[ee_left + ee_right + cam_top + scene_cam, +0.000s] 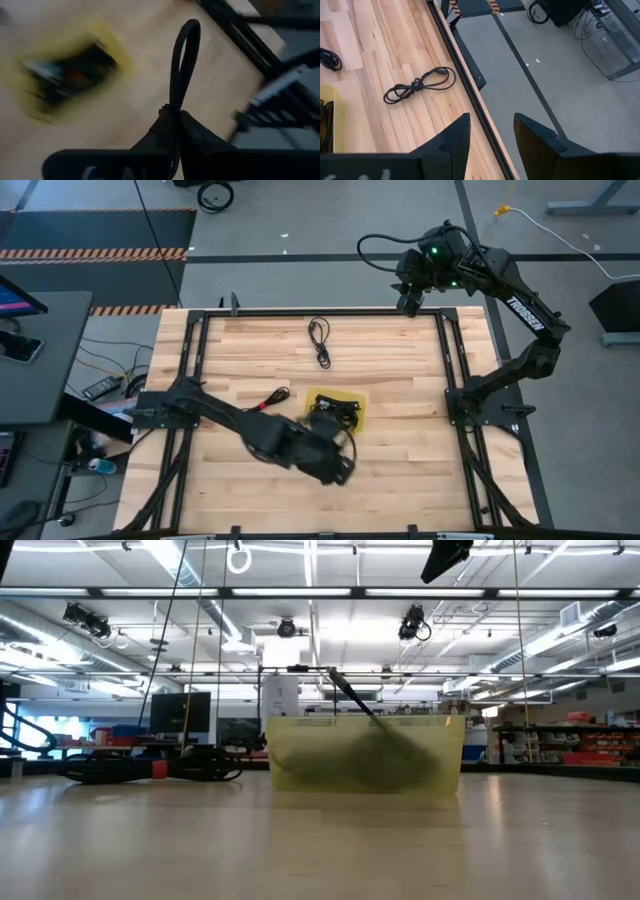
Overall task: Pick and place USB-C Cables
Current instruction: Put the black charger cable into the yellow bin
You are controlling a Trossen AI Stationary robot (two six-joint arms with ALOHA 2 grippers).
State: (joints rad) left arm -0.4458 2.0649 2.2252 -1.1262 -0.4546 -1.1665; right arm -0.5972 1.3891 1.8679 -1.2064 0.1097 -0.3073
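Note:
A yellow bin [352,402] sits mid-table with several black USB-C cables [325,420] inside it. My left gripper [340,452] hovers by the bin's near side, shut on one black cable [181,60]. The bin [70,75] shows blurred in the left wrist view. A bundled cable [320,340] lies flat on the wood toward the far edge, also seen as a cable [420,85] in the right wrist view. Another cable with a red tie [272,398] lies left of the bin. My right gripper [410,300] is open and raised over the table's far right corner. My left gripper pinches the black cable between its two fingers [195,132]. A doubled loop of the cable [187,35] sticks out past the fingertips, clear of the table. Which part of the cable is between the fingers, I cannot tell.
A black metal frame [448,350] runs along the table's edges. In the low view the translucent bin [365,752] stands mid-table with a dark cord [350,695] rising above its rim, and cables with a red piece [150,768] lie to its left. Bare wood lies right of the bin.

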